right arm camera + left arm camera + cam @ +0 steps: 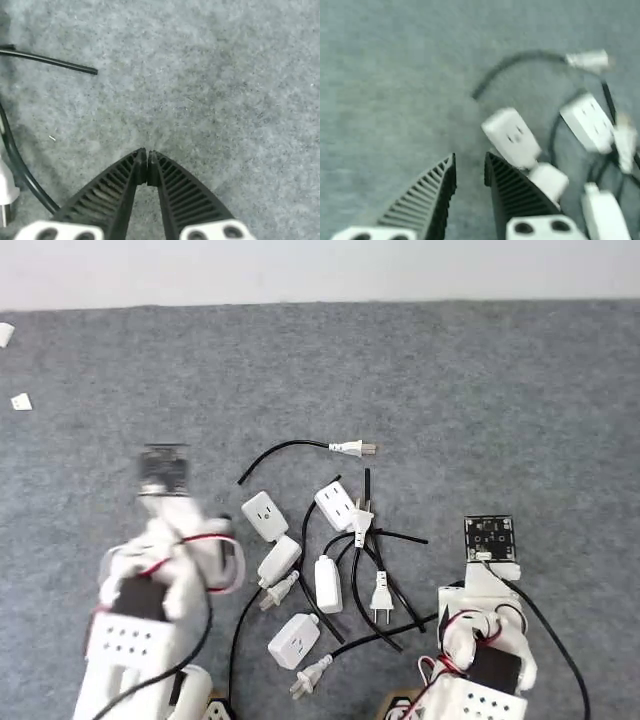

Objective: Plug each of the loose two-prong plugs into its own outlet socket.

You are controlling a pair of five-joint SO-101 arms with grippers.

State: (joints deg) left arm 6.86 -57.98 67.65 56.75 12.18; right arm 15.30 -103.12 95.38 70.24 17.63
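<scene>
Several white outlet sockets and two-prong plugs on black cords lie tangled on the grey carpet between the arms. One socket (264,515) (512,137) faces up just beyond my left gripper (470,161), which is open a little with nothing between its fingers. A second socket (337,505) (587,122) lies farther on. One loose plug (352,448) (587,59) lies at the far end of a curved cord. Another plug (380,598) lies near the right arm (485,640). My right gripper (146,155) is shut and empty over bare carpet, beside a black cord end (50,61).
More sockets (294,640) and plugs (312,676) lie near the front edge between the arms. The left arm (150,590) stands at the lower left. Two small white scraps (20,401) lie at the far left. Open carpet extends behind and to the right.
</scene>
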